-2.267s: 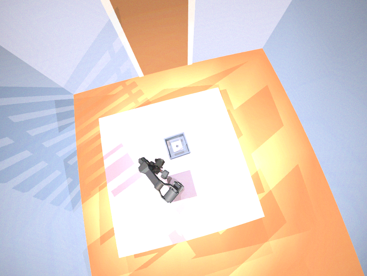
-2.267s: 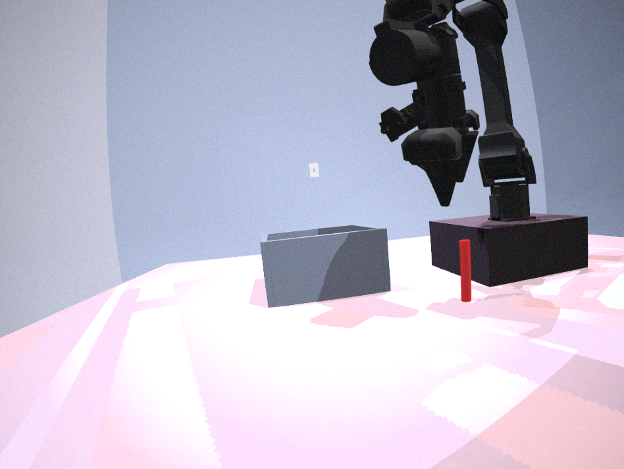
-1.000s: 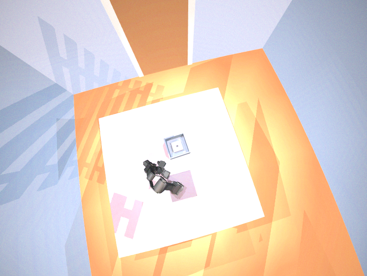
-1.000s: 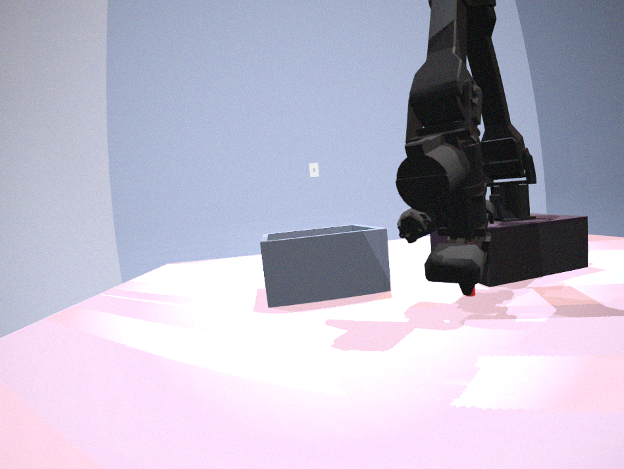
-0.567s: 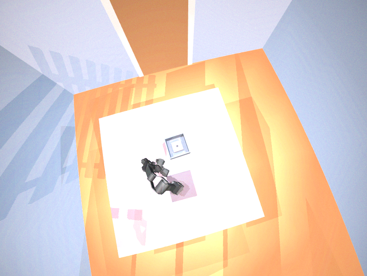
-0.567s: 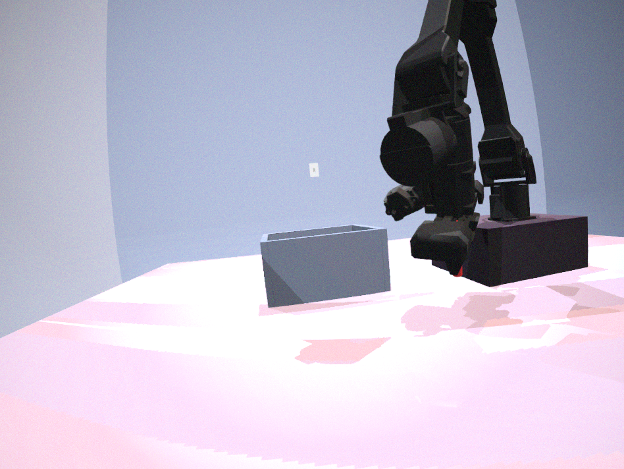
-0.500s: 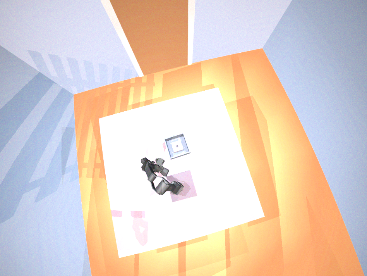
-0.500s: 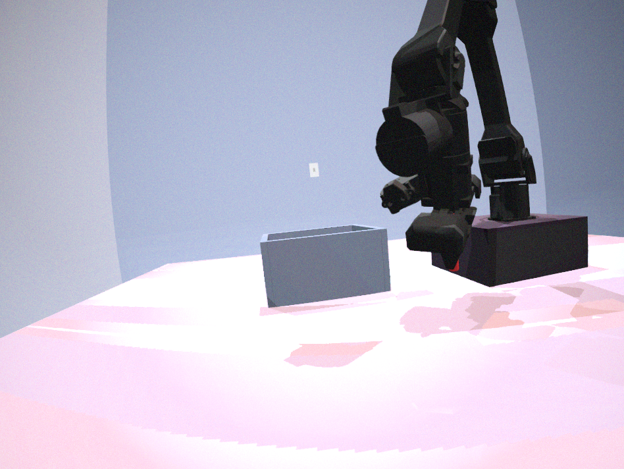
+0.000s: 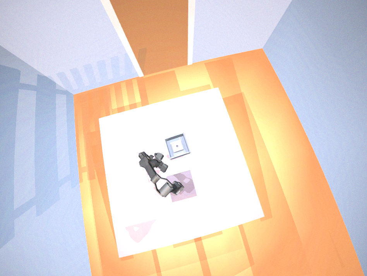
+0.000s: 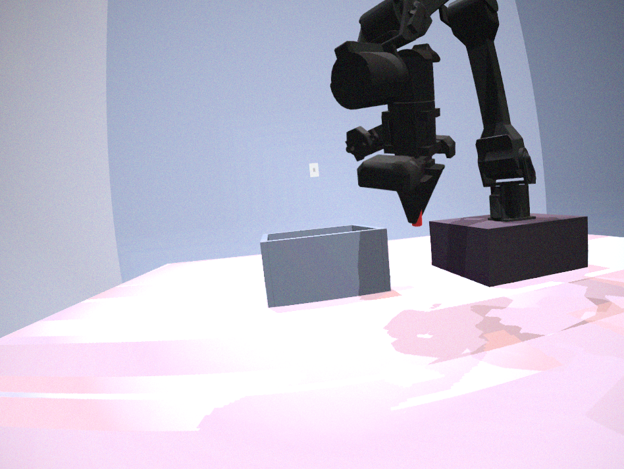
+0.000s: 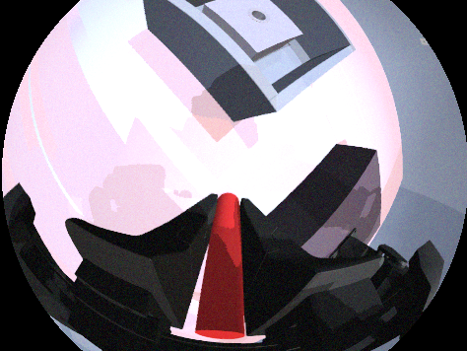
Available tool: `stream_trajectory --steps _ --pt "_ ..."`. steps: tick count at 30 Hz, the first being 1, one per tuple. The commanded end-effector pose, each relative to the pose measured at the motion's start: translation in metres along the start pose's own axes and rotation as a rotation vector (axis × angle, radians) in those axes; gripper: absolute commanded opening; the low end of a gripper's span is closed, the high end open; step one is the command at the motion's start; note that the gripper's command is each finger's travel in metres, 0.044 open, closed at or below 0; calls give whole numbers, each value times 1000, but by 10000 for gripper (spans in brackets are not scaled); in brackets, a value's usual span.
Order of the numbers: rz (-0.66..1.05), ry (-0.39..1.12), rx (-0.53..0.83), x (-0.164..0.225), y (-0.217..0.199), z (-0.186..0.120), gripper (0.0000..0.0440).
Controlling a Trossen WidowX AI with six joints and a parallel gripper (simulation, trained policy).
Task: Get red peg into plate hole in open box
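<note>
Exterior view, left to right, with details from the top and wrist views: one open gray-blue box (image 9: 168,148) (image 10: 322,267) (image 11: 197,59) stands on the one counter (image 9: 207,118) (image 10: 151,328) (image 11: 296,133); within it lies one pale plate (image 9: 173,149) (image 11: 276,30) bearing one hole (image 9: 177,145) (image 11: 258,16). Next, outside the box and above the counter, is the single red peg (image 10: 418,219) (image 11: 224,266), its long axis close to upright and running along the fingers; one end points down, just past the fingertips, the other up toward the palm. Any slight tilt cannot be told. The one end effector (image 9: 163,167) (image 10: 414,219) (image 11: 229,202) is nearly shut, its two fingers clamped on the peg. At right, one dark block (image 9: 189,193) (image 10: 540,252) (image 11: 315,182) carries the one arm (image 9: 150,172) (image 10: 486,75).

Red peg (image 10: 418,219) (image 11: 226,266) now aloft in the pincer (image 10: 414,220) (image 11: 229,202).
</note>
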State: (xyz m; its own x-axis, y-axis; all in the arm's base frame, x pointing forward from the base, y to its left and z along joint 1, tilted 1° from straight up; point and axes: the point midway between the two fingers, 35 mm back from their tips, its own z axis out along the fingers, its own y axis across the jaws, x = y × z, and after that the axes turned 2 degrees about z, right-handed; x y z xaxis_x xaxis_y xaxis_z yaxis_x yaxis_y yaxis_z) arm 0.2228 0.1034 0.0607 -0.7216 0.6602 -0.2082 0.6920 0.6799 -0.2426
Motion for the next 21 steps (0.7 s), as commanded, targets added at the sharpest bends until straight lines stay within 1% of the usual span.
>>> stream_trajectory --steps 1,11,21 --pt "48 -19 -5 -17 -1 -8 0" --pt "174 -47 -25 -67 -2 -13 0" --pt "256 -54 -39 -118 -8 -1 0"
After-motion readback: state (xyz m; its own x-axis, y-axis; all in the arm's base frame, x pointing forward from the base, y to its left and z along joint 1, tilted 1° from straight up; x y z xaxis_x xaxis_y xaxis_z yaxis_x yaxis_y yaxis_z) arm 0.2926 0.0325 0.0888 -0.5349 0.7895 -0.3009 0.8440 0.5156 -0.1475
